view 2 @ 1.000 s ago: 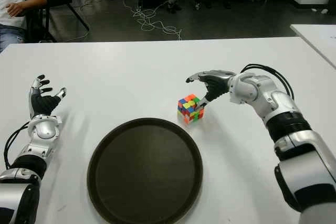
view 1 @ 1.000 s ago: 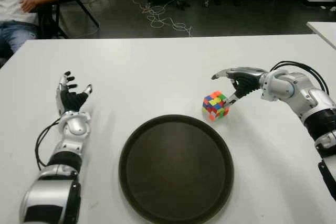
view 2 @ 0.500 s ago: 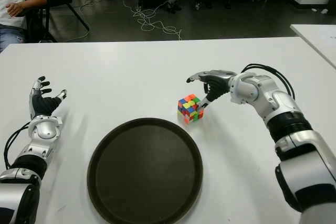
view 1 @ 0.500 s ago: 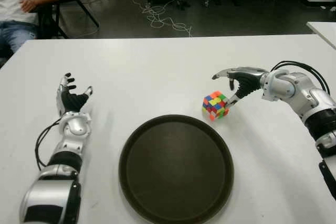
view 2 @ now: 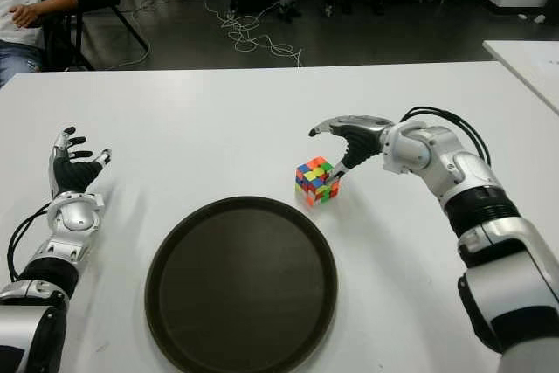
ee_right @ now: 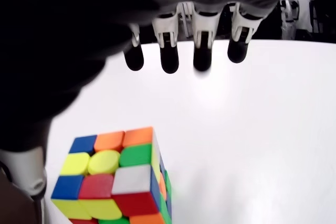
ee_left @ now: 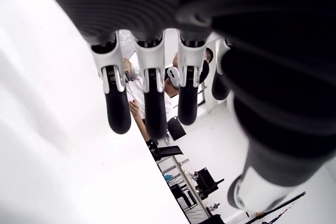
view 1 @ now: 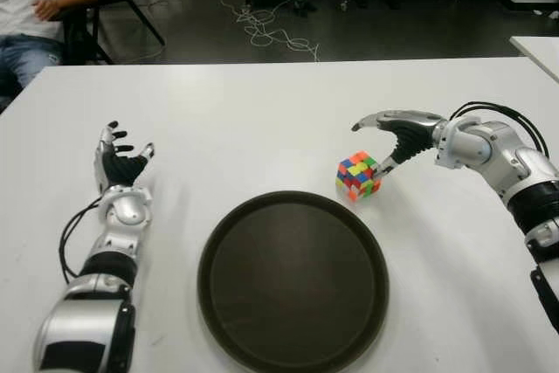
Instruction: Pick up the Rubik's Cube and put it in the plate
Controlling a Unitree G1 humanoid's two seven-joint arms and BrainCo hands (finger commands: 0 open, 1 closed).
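The Rubik's Cube (view 1: 359,176) stands on the white table (view 1: 262,120), just beyond the right rim of the round dark plate (view 1: 293,279). My right hand (view 1: 371,148) hovers over the cube's right side, open, with its fingers (ee_right: 202,51) stretched past the cube (ee_right: 118,177) and the thumb down by its right face. I cannot tell whether the thumb touches it. The cube is not lifted. My left hand (view 1: 118,163) shows to the left of the plate, palm facing inward and fingers (ee_left: 149,98) spread, holding nothing.
A person (view 1: 39,6) sits on a chair beyond the table's far left corner. Cables (view 1: 271,32) lie on the floor behind the table. Another white table's corner (view 1: 537,45) shows at the far right.
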